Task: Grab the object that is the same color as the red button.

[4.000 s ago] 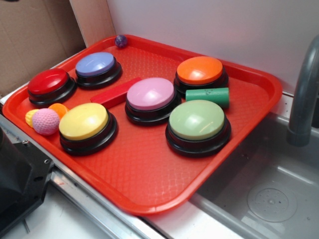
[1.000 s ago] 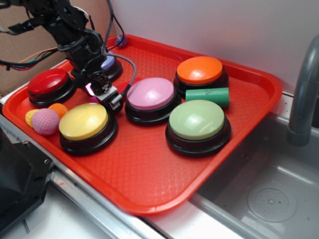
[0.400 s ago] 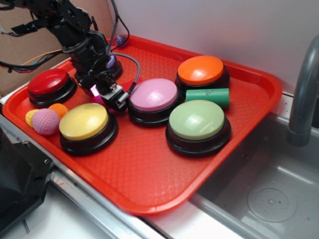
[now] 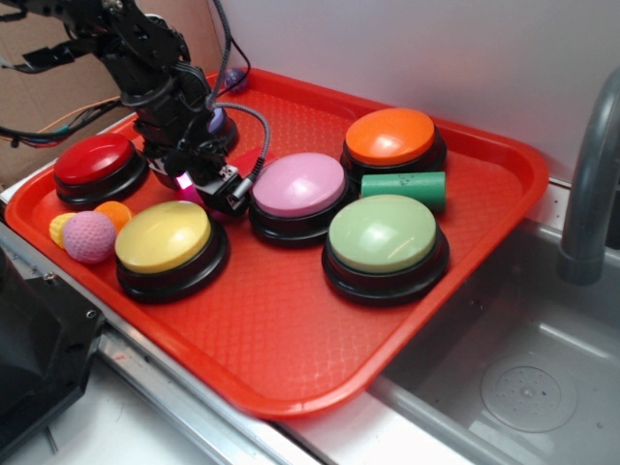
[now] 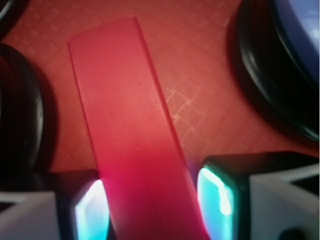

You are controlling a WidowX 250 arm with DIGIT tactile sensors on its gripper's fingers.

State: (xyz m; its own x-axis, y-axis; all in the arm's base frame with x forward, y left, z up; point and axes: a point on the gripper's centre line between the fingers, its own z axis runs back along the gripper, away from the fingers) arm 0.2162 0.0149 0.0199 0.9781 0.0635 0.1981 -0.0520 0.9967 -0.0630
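Down from its earlier hover, the gripper [image 4: 206, 191] now straddles the red block [image 5: 135, 140] on the red tray [image 4: 291, 349] beside a steel sink [image 4: 523, 387], fingers [image 5: 216, 192] narrowly parted, flanking the block near the red button [image 4: 94, 160].

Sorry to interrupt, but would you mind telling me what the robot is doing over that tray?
The gripper is down on the red tray between the buttons, its two fingers on either side of the flat red block. That block matches the red button. Whether the fingers are pressing it yet isn't clear.
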